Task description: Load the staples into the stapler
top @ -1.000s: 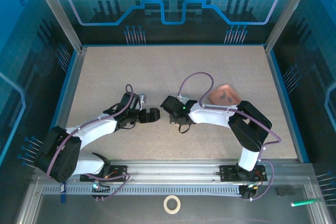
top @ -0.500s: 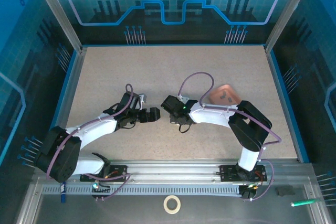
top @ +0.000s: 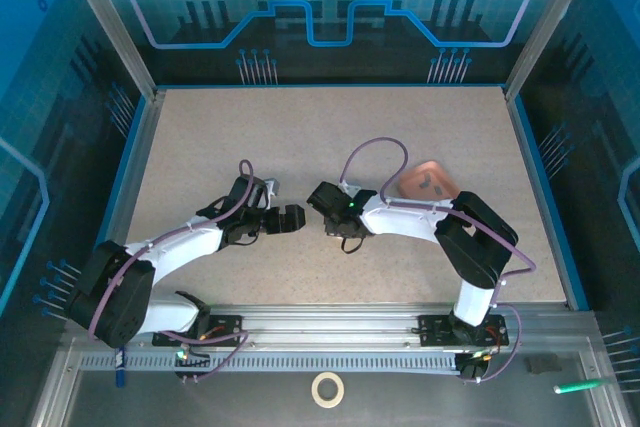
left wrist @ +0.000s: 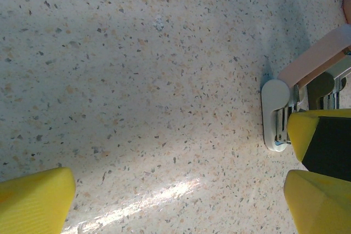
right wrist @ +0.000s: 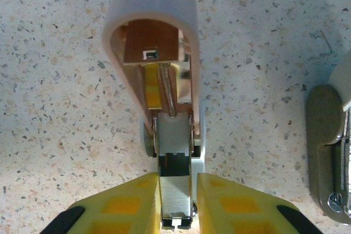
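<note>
The stapler (right wrist: 159, 53) lies open on the speckled table, its white lid tipped up and its reddish inside showing. A silver ribbed strip, seemingly staples (right wrist: 176, 193), sits in its metal channel. My right gripper (right wrist: 176, 212) is open only a little, with one yellow finger on each side of that channel and a thin gap on the right. My left gripper (left wrist: 175, 204) is wide open over bare table, with the stapler (left wrist: 274, 113) beside its right finger. From above, both grippers (top: 290, 219) (top: 322, 219) meet mid-table. More dark staples (top: 428, 185) lie in the pink tray.
The pink tray (top: 412, 187) rests on the table right of centre, behind the right arm. A grey rounded part (right wrist: 323, 130) stands just right of the stapler. A raised blue-edged frame borders the table. A tape roll (top: 327, 388) lies just in front of the front rail.
</note>
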Robot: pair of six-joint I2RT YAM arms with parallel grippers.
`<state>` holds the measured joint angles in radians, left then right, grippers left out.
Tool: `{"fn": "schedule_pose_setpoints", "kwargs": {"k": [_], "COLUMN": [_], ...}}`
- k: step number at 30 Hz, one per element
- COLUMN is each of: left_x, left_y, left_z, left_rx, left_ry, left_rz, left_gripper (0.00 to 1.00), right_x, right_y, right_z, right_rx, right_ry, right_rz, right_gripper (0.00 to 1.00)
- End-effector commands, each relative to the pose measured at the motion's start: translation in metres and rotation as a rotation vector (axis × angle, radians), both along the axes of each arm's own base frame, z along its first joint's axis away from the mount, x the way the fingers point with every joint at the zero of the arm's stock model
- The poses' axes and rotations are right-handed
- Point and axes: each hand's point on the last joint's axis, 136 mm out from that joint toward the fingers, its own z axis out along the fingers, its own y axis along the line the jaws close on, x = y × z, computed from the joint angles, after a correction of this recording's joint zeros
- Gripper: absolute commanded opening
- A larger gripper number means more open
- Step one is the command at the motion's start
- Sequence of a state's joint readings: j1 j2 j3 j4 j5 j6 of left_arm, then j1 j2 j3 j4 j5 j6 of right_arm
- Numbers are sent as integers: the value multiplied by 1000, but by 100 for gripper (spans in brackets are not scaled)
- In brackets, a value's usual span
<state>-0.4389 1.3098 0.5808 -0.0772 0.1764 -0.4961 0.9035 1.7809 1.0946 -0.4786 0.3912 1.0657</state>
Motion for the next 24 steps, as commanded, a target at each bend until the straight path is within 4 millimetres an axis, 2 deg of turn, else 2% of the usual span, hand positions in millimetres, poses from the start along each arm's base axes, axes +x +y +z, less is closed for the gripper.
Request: {"fn": "schedule_pose_setpoints", "kwargs": {"k": [1, 10, 24], "left_x": [4, 4, 6], "left_y": [-1, -2, -6], "left_z": [8, 9, 12], "left_rx": [7, 5, -8], "left_ry": [-18, -22, -36], "left_rz": [-6, -7, -21], "left_gripper": [99, 99, 99], "right_x": [-2, 5, 7], "right_y": [-12, -6, -12], "right_z": [-1, 21, 50], "right_rx": [-37, -1, 28], "right_ry": [20, -48, -115], "right_rz": [-18, 9, 30], "right_gripper": [26, 32, 33]}}
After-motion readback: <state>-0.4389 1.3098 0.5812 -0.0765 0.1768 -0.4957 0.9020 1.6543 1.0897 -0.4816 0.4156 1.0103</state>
